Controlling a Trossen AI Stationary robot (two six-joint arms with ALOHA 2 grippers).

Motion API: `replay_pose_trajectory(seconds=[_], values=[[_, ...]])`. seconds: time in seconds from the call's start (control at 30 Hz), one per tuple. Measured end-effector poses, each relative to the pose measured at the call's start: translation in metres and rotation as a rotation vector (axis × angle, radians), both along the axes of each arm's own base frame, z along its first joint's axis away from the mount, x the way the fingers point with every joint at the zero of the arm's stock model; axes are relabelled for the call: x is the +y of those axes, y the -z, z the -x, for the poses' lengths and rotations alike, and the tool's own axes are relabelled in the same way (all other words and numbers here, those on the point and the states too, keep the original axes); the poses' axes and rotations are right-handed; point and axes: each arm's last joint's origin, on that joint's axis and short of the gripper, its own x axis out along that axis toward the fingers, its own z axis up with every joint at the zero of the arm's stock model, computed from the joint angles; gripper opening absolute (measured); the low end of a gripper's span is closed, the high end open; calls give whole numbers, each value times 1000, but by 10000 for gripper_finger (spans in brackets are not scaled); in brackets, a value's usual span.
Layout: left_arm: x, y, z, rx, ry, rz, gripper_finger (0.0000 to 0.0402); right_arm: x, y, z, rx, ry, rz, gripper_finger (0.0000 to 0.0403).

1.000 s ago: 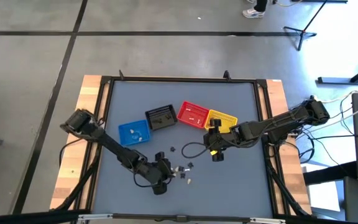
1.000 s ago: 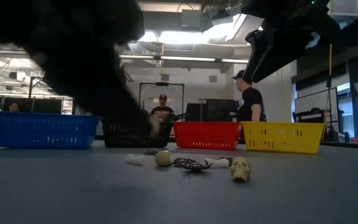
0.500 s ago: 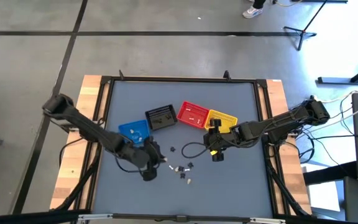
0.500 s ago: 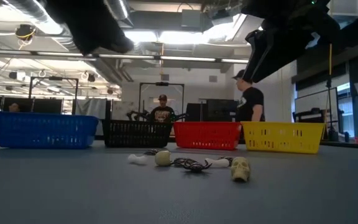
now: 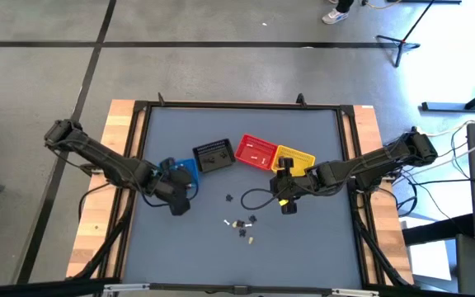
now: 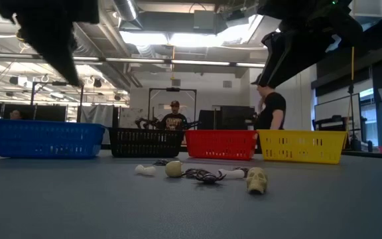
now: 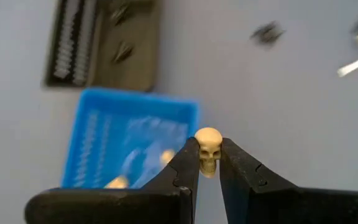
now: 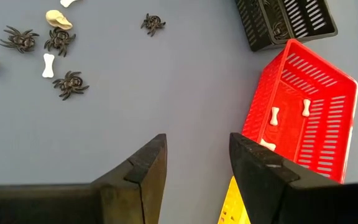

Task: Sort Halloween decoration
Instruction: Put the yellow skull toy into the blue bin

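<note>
My left gripper [image 5: 179,204] hangs above the table at the blue basket's [image 5: 181,172] near side, shut on a small cream skull [image 7: 209,149]. More Halloween decoration lies loose mid-table [image 5: 242,224]: black spiders [image 8: 71,84], white bones [image 8: 48,65], a cream skull [image 6: 256,180]. My right gripper [image 8: 194,163] waits open above the table near the yellow basket [image 5: 297,158], holding nothing. The blue basket [image 7: 129,149] holds a few cream pieces, and the red basket [image 8: 303,121] holds white bones. My left gripper pinches the cream skull by its two sides [image 7: 200,154] between its two fingertips [image 7: 188,163]. The fingers slant down from the table's left. The skull sits upright at the finger ends, lifted clear of the table, beside the blue basket's corner.
Four small baskets stand in a row at mid-table: blue, black [image 5: 213,154], red [image 5: 256,152], yellow. A black cord loop [image 5: 254,198] lies near my right gripper. People [image 6: 268,109] stand in the room beyond the table's far edge.
My left gripper has risen from the loose pile and swung toward the table's left and far side, up to the blue basket, tipping less steeply as it went. It stays shut on the cream skull, now lifted clear.
</note>
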Motion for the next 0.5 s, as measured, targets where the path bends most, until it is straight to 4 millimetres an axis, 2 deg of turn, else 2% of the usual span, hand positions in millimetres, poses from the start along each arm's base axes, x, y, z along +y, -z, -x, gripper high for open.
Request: replay_pose_trajectory(seconds=[0.2, 0.5], values=[[8, 3, 9, 106, -44, -49, 33, 0, 0, 0, 0, 0, 0, 172], [15, 4, 9, 127, -77, -66, 33, 0, 0, 0, 0, 0, 0, 172]])
